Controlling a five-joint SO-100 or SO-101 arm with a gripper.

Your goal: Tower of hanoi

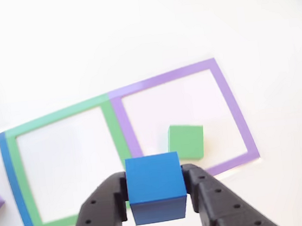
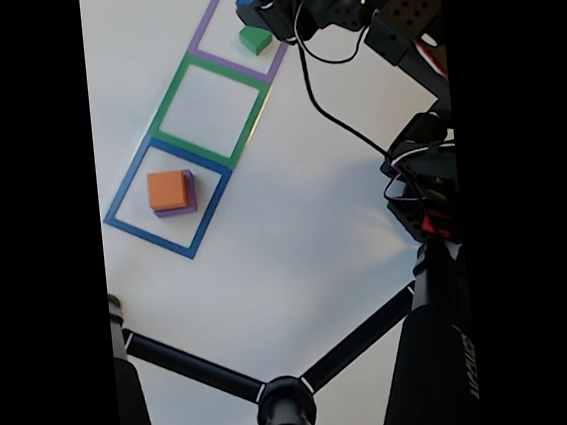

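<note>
I have the pincer (image 1: pixel 155 191) clamped on the blue cube (image 1: pixel 155 186), one finger on each side face, top face level. It's a cube, so no long axis. Green cube (image 1: pixel 186 140) sits just beyond the pincer inside the purple square (image 1: pixel 237 108), edges slightly skewed to the frame. In the fixed view, orange cube (image 2: pixel 167 190) on purple cube (image 2: pixel 190 193) sits well away in the blue square (image 2: pixel 121 193) on the white table (image 2: pixel 304 220).

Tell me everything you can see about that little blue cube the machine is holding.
The blue cube is a plain, matte, solid-looking block with crisp edges, its top face lighter than its shaded front. The black gripper clamps it by two opposite sides, holding it roughly level. In the other view it appears over the purple square's near edge, just in front of the green cube. Whether it is lifted is unclear.
</note>
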